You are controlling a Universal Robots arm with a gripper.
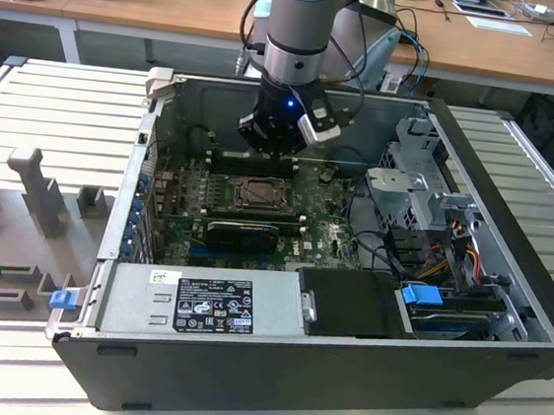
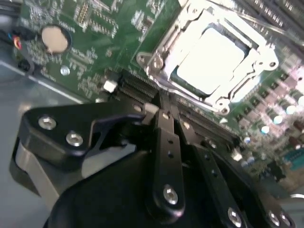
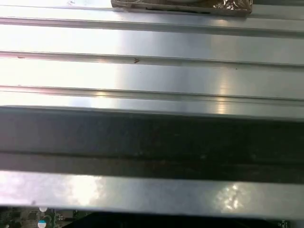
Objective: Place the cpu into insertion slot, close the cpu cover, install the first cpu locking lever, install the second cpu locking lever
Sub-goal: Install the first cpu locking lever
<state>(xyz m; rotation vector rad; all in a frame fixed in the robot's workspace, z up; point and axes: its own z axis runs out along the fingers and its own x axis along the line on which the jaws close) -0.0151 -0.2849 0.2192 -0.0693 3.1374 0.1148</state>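
Note:
In the second wrist view the cpu [image 2: 214, 56] lies flat in the insertion slot [image 2: 176, 80], its pale face bright. The silvery cpu cover [image 2: 159, 64] lies down around it as a frame. My gripper [image 2: 162, 108] hangs just beside the socket's edge, over the long black slots, with its black fingers [image 2: 167, 137] drawn together and nothing between them. In the exterior view the gripper [image 1: 269, 149] hovers low over the green board just behind the insertion slot [image 1: 257, 194]. I cannot make out the locking levers clearly.
The open computer case [image 1: 506, 291] walls in the board. A grey power supply [image 1: 202, 304] lies at the near side, with a drive cage [image 1: 418, 183] and cables on the exterior view's right. A black card [image 1: 243, 232] lies in front of the socket. A coin battery [image 2: 54, 39] sits on the board.

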